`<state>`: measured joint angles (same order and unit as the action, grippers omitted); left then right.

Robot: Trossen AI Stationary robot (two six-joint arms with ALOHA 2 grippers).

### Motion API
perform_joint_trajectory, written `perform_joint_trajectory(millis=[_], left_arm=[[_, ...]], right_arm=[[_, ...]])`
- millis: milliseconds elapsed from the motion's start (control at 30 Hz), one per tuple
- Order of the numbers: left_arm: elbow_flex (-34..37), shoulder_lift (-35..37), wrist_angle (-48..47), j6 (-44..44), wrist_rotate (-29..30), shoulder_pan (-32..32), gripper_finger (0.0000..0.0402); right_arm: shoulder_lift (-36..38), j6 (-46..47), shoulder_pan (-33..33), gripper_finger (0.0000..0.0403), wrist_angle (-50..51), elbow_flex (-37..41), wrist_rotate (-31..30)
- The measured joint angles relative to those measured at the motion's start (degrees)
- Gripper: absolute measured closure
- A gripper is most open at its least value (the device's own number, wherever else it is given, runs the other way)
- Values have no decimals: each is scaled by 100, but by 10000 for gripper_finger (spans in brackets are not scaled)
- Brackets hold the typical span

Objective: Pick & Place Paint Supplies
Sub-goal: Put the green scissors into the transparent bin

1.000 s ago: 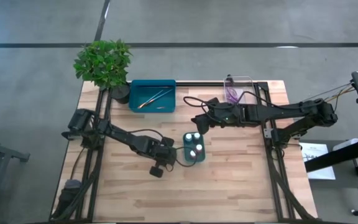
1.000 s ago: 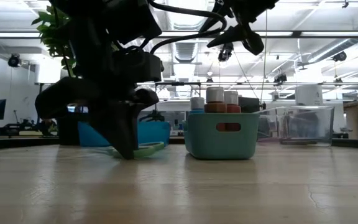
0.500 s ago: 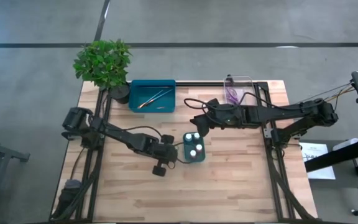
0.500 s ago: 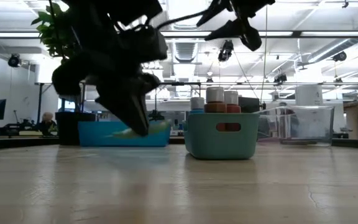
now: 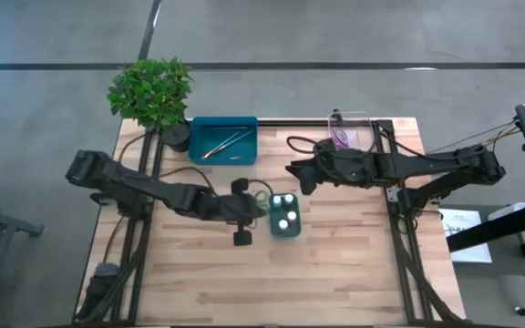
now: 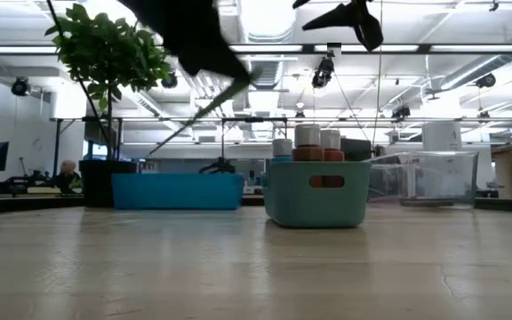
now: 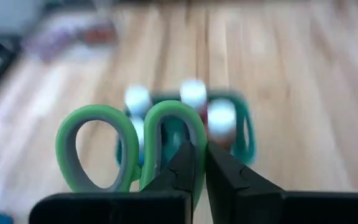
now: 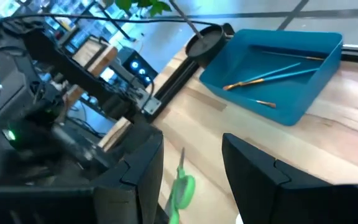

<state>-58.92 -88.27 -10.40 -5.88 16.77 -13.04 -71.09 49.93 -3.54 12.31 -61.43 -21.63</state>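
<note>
Green-handled scissors [image 7: 129,146] hang in the air, with my left gripper [image 7: 202,165] shut on them, just left of a small teal basket [image 5: 284,228] holding several white-capped pots [image 5: 287,202]. The low view shows the scissors [image 6: 231,92] high above the table. My right gripper [image 5: 293,172] hovers open and holds nothing, beyond the basket. Thin brushes [image 5: 226,141] lie in a teal tray [image 5: 199,128] at the far edge. Purple-handled scissors [image 5: 341,137] lie in a clear tray [image 5: 365,118]. My left gripper pinches one of the scissors' two green handle loops [image 7: 191,132] between its two fingers, on that loop's outer side. The handles stick out beyond the fingertips. The scissors are lifted clear of the table and tilted, a thin dark part [image 6: 180,132] slanting down from them.
A potted plant [image 5: 151,89] stands at the far left corner, beside the teal tray. Bare wood lies along the table's near half [image 5: 272,282]. Black frame rails [image 5: 408,237] run along both sides.
My left gripper has gone up from the table beside the basket, tipping and rolling as it rose. It has taken the green scissors off the table top into the air. My right gripper has risen a little.
</note>
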Motion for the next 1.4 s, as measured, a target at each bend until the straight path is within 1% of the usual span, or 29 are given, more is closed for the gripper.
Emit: perform_joint_trajectory(millis=[67, 133, 233, 367, 467, 667, 800, 867, 967, 1167, 1300, 1400], left_arm=[[-1, 162, 408, -21, 101, 0, 385], [-59, 261, 581, -58, 299, 7, 385], [-286, 282, 409, 21, 512, 13, 385], [-631, 158, 4, 248, 578, 16, 385], [-842, 22, -305, 344, 598, 13, 385], [-979, -83, -504, 401, 621, 17, 385], [-979, -83, -511, 413, 621, 17, 385], [-979, -83, -516, 415, 621, 17, 385], [-975, -83, -524, 415, 619, 17, 385], [-975, -83, -563, 415, 619, 17, 385], [-973, -83, -633, 412, 617, 17, 385], [-975, -85, -639, 414, 618, 15, 385]], right_arm=[[-15, 24, -41, 241, -61, 0, 56], [-23, 133, -81, 241, -113, 0, 189], [-78, 318, -149, 241, -225, -2, 220], [-129, 601, -159, 241, -506, -3, 424], [-142, 692, -161, 241, -477, -2, 490], [-140, 903, -128, 241, -324, -2, 599], [-199, 1044, -135, 241, 133, -4, 678], [-258, 1080, -133, 241, 145, 0, 798], [-406, 1152, -109, 241, -67, -7, 974], [-955, 1224, -84, 241, -466, -63, 1260], [-1285, 1111, -37, 241, -406, -376, 1286], [-1516, 963, 61, 241, -120, -696, 1396]])
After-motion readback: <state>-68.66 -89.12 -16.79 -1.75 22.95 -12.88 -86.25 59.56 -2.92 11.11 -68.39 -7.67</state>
